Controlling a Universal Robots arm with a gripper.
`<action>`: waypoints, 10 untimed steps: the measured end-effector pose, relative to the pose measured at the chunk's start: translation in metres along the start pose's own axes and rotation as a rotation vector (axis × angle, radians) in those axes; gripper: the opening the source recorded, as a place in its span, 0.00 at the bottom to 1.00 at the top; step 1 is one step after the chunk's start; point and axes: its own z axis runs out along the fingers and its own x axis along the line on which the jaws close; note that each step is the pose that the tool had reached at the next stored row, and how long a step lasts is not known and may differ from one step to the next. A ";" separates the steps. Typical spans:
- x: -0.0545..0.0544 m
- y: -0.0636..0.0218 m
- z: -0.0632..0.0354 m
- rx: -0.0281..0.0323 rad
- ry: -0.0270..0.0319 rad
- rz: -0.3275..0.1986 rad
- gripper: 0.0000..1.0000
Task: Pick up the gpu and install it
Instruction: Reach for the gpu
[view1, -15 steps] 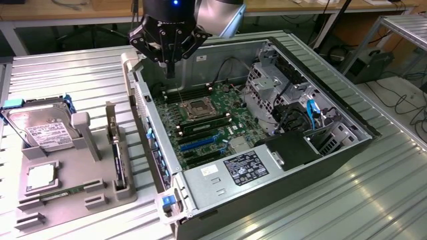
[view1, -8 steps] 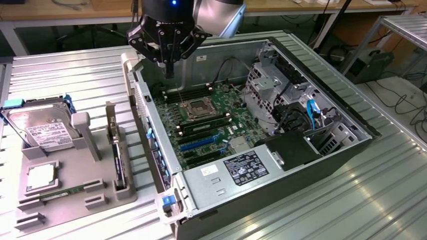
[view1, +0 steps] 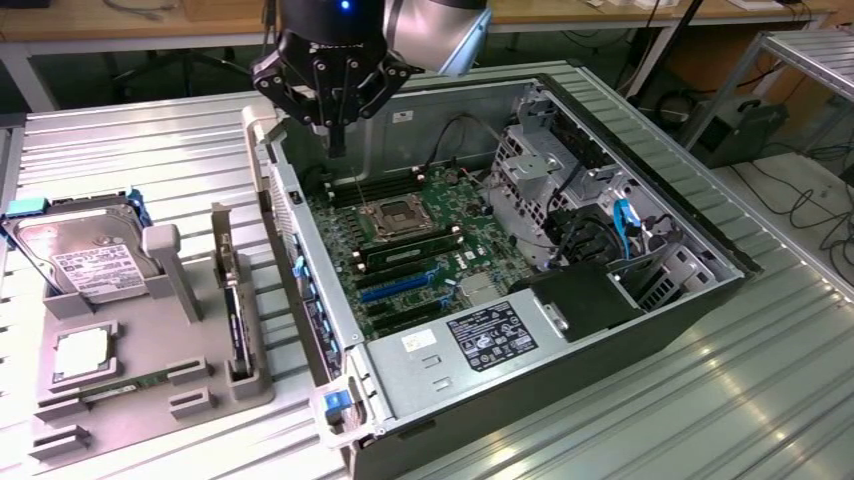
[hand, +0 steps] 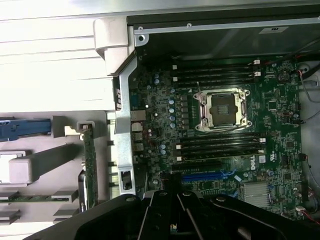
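Fingers together, clamped on nothing. We log the gripper (view1: 334, 122) hanging at upper centre of the exterior view, over the far corner of the open computer case (view1: 561, 390) and its motherboard (view1: 414, 260). The gpu (view1: 240, 330) stands on edge in the grey holder (view1: 147, 420) at lower left. It is a thin dark card with a silvery bracket at its far end, near the hard drive (view1: 80, 255).

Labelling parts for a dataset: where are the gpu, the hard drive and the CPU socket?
gpu (view1: 235, 310), exterior view, card's top edge.
hard drive (view1: 94, 268), exterior view, white label.
CPU socket (hand: 223, 108), wrist view, socket's dark centre.
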 end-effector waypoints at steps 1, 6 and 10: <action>0.000 0.0000 0.0000 0.0000 0.0000 0.000 0.11; 0.002 -0.0001 0.0000 0.0000 0.0000 0.000 0.11; 0.003 -0.0002 -0.0001 0.0000 0.0000 0.000 0.11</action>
